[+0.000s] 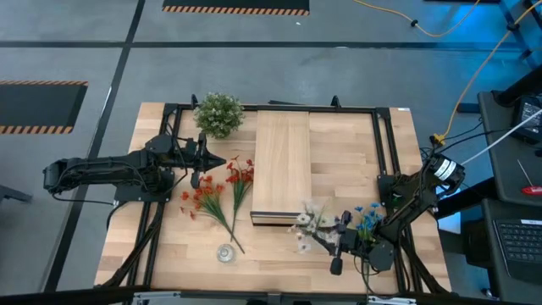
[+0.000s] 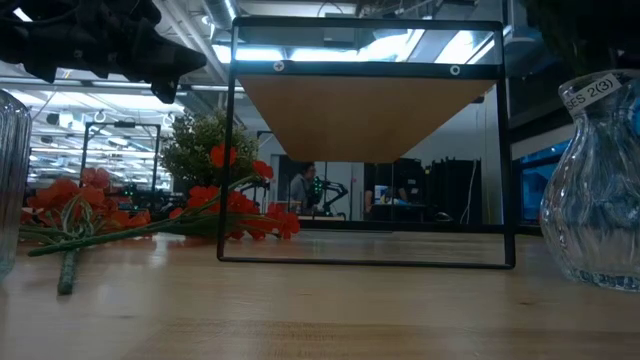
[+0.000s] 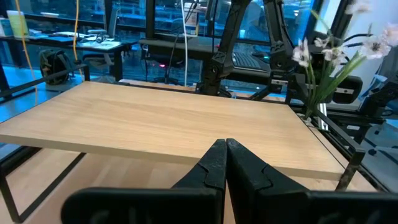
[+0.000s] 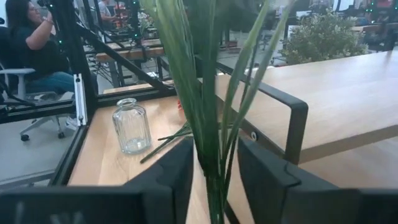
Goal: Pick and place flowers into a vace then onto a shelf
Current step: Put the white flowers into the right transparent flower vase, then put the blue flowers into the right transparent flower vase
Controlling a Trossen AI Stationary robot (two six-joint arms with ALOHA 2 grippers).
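A: What's on the left?

B: The left gripper hovers with fingers pressed together and empty, just left of the shelf. Near it lie the red flowers, with the glass vase at the near edge.

A: How would those handle?

B: Likely light, with thin springy stems. I'd grip low on the bare stem, since the blooms would crush or slip. The vase looks fragile and smooth, so a stem pushed in hard might tip it.

A: And the right?

B: The right gripper, near the shelf's front right corner, is opening, with its fingers apart around the stems of the white flowers. Blue flowers lie just right of it.
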